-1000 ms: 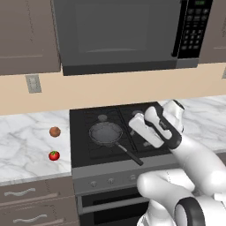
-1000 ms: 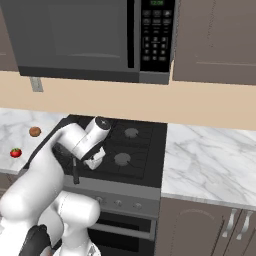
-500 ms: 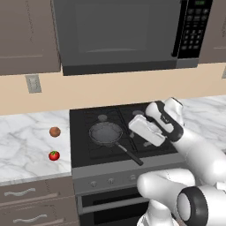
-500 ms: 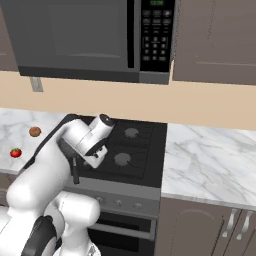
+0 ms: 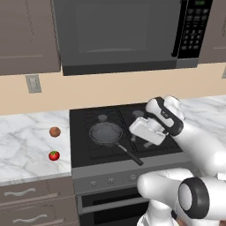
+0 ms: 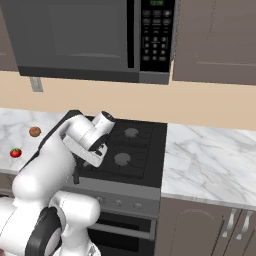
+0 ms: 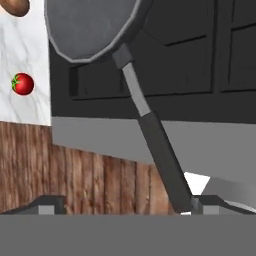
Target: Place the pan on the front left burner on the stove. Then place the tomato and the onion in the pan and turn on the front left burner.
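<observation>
Jaws spread wide, the gripper [image 7: 120, 206] hangs over the stove [image 5: 167, 148] front edge, pan [image 5: 106, 133] handle tip in view beside a finger, onion [image 7: 12, 6] cut off.

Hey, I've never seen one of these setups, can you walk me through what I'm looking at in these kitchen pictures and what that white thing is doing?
It is a computer-rendered kitchen. The white thing is a robot arm on a driving base. Two pictures come from cameras on the base, behind the arm to its left and right; the third looks along its gripper.

The black stove has a dark pan on its front left burner, the long handle pointing towards the front edge. On the marble counter to the left lie a red tomato and a brown onion, apart from each other.

The gripper hovers over the stove to the right of the pan and carries nothing. Its fingers are open.
</observation>
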